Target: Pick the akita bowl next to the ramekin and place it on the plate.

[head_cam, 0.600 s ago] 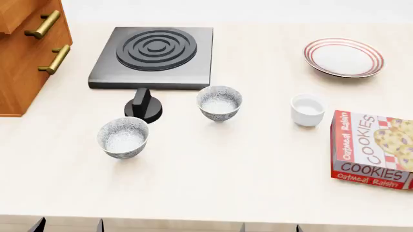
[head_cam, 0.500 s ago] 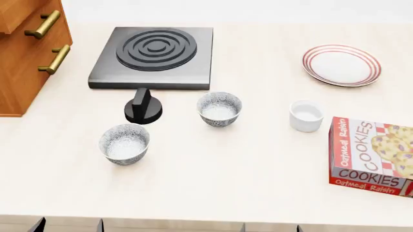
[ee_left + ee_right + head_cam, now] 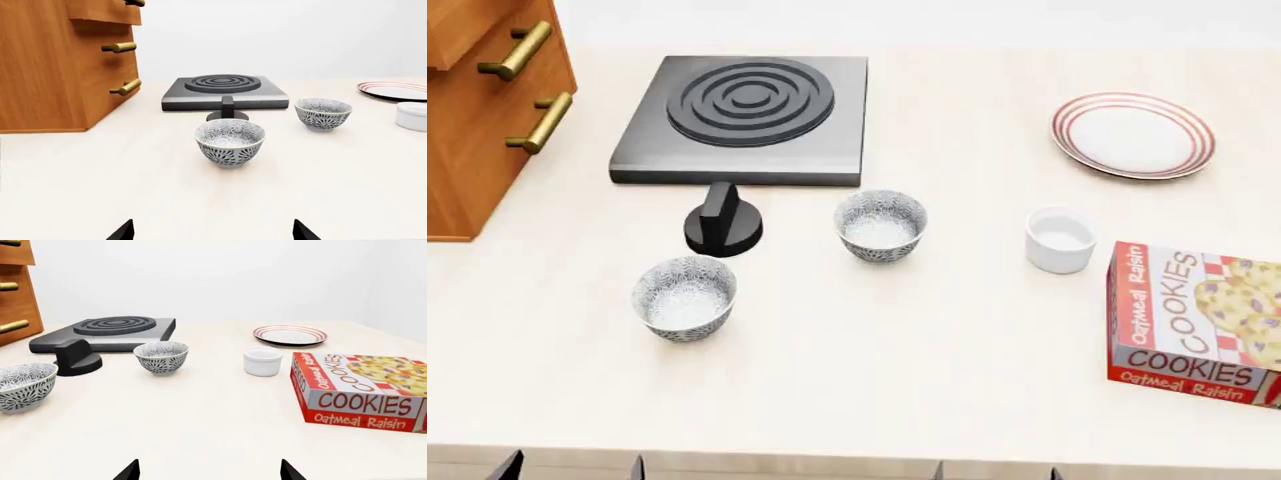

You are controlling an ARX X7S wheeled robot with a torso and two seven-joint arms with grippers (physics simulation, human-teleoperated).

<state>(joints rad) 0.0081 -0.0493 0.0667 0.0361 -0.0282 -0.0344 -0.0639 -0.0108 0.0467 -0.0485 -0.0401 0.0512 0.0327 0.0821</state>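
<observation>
The akita bowl (image 3: 881,225) (image 3: 161,357) (image 3: 323,113), white with a dark-grey floral pattern, stands upright at mid counter. To its right is the plain white ramekin (image 3: 1060,239) (image 3: 262,361) (image 3: 412,116). The red-ringed plate (image 3: 1133,134) (image 3: 289,334) (image 3: 397,90) lies empty at the back right. A look-alike bowl (image 3: 685,297) (image 3: 229,142) (image 3: 23,385) sits nearer the front left. My left gripper (image 3: 571,467) (image 3: 213,232) and right gripper (image 3: 996,472) (image 3: 210,472) are both open and empty at the counter's front edge, well short of the bowls.
A black hotplate (image 3: 745,115) lies at the back left, with a black knob (image 3: 723,220) in front of it. A wooden drawer cabinet (image 3: 481,100) stands at the far left. The cookie box (image 3: 1194,320) (image 3: 360,390) lies at the right, just past the ramekin.
The bowls, ramekin, plate and cookie box settled slightly early on, so they sit a little lower in the head view. The right fingertips edged to the right. No object has moved since.
</observation>
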